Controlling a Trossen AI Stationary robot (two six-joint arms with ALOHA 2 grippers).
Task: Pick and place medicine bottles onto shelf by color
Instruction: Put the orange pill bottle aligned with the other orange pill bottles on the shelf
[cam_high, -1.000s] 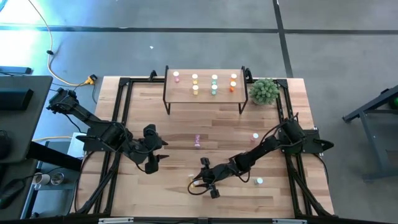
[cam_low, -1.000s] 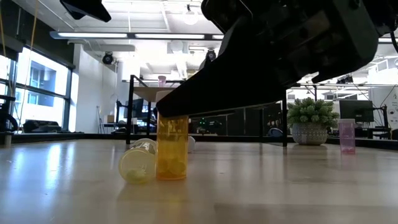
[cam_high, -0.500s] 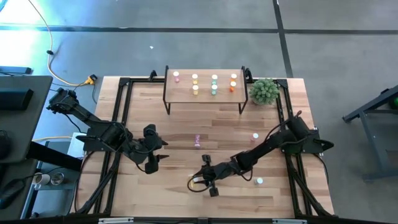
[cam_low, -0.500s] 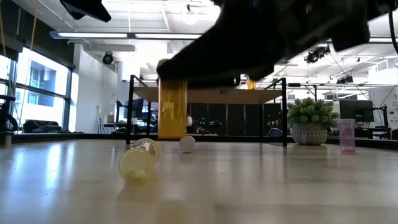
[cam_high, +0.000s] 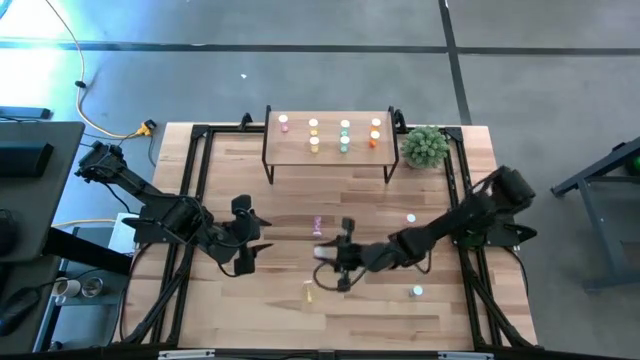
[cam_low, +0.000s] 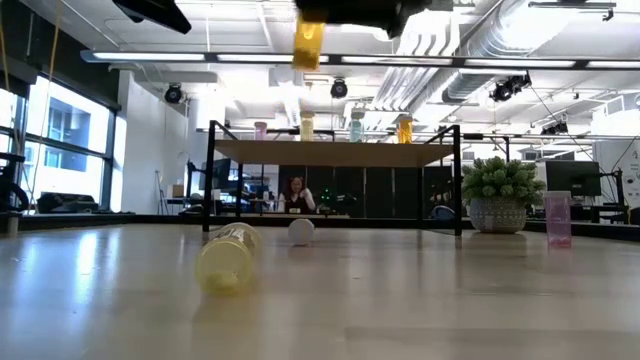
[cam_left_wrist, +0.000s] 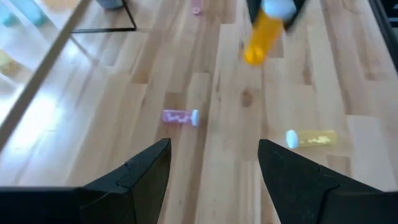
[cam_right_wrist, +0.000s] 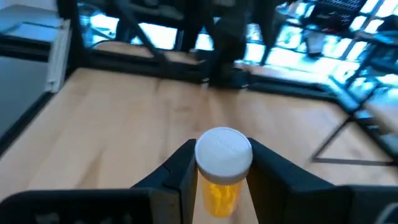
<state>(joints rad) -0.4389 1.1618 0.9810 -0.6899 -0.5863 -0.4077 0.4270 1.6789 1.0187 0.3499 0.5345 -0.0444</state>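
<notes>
Wooden tabletop (cam_high: 280, 310), shelf (cam_high: 328, 150) holding seven bottles, orange bottle (cam_right_wrist: 219, 180) in right gripper (cam_high: 327, 253)

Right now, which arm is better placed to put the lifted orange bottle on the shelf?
The right. Its claw already grips the orange bottle above the table, facing the left arm. The left claw is open and empty.

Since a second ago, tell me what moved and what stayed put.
The right claw, shut on the orange bottle, lifted it off the table and carried it up and toward the shelf. The yellow bottle beside it stayed lying where it was. The left claw stayed open and waiting, and the bottles on the shelf did not change.
</notes>
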